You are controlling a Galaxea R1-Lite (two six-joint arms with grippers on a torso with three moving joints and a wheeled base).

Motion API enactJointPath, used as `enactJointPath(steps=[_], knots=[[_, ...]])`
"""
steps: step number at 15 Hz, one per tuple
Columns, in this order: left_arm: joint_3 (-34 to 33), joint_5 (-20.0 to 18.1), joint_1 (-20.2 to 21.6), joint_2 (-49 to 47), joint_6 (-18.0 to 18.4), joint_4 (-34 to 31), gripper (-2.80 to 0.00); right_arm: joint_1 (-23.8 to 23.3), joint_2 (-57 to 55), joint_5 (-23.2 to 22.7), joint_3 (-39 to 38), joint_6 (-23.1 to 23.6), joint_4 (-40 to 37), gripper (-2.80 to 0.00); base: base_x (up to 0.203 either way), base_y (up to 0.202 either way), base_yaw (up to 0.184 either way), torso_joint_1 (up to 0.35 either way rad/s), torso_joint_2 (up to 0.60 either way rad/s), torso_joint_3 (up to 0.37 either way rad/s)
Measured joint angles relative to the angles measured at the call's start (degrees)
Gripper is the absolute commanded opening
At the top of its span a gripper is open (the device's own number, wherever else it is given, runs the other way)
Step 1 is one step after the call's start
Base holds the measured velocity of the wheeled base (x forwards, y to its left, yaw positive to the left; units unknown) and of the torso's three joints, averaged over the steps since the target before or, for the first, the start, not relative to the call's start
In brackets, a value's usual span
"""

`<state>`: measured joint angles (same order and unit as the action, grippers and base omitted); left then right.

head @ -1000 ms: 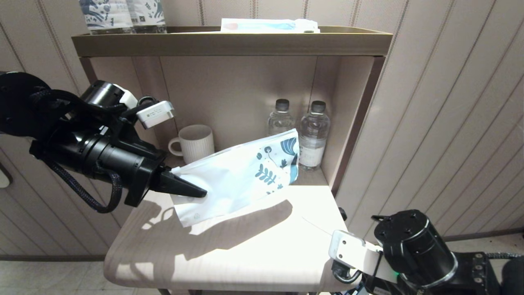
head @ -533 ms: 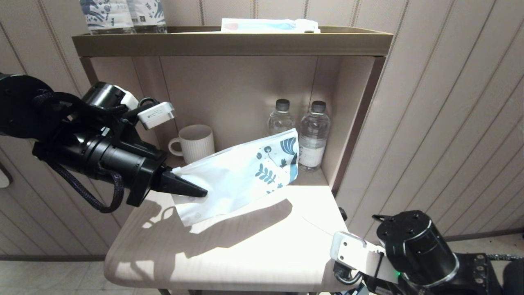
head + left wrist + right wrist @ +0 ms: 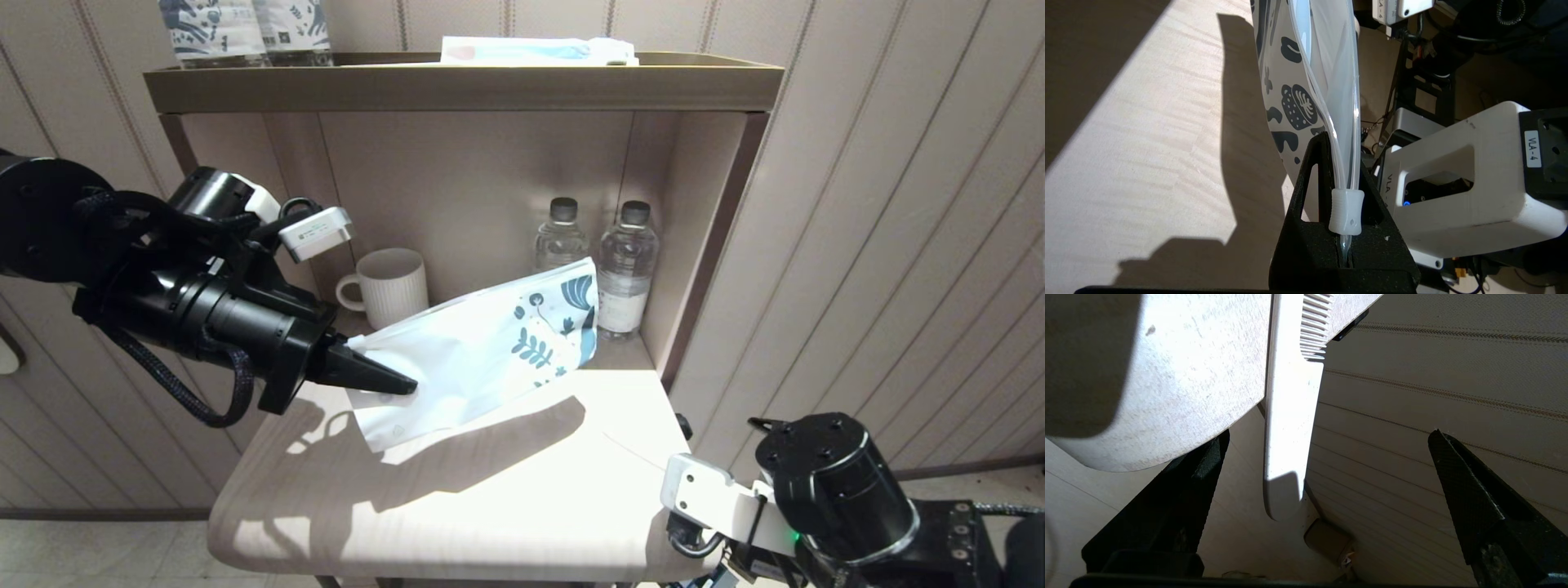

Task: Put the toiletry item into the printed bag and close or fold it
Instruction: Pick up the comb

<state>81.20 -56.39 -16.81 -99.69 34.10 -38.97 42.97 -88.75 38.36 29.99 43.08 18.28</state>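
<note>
The left gripper (image 3: pixel 384 377) is still pinching the printed bag (image 3: pixel 482 347) shut-tight, barely moving. The right gripper (image 3: pixel 1327 490) is staying low, fingers wide apart around the toiletry item (image 3: pixel 1288 416), probably a comb, not yet grabbing it.

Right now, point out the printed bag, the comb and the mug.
printed bag (image 3: pixel 465 359): head view, plain white middle panel.
comb (image 3: pixel 1290 400): right wrist view, flat handle overhanging the table edge.
mug (image 3: pixel 395 286): head view, ribbed side.

Left gripper (image 3: pixel 384 378) at mid-left of head view, jaws clamped, pointing right. Right gripper (image 3: pixel 1327 498) low at lower right, jaws spread wide.
</note>
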Motion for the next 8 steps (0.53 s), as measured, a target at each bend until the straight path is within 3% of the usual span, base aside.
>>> enactJointPath(steps=[3,4,8], knots=[[-0.13,0.00,-0.02,-0.06,0.00,0.02,-2.80,0.13,0.02,0.02,-0.48,0.00,-0.04,0.00,0.000,0.000,0.000,0.000,0.00,0.000],[-0.15,0.02,-0.05,-0.06,0.00,0.00,-2.80,0.30,0.02,0.02,-0.52,0.00,-0.03,-2.80,0.000,0.000,0.000,0.000,0.00,0.000],[-0.24,0.00,-0.07,-0.06,0.03,0.00,-2.80,0.55,-0.12,0.24,-0.52,0.00,-0.09,-2.80,0.000,0.000,0.000,0.000,0.00,0.000]])
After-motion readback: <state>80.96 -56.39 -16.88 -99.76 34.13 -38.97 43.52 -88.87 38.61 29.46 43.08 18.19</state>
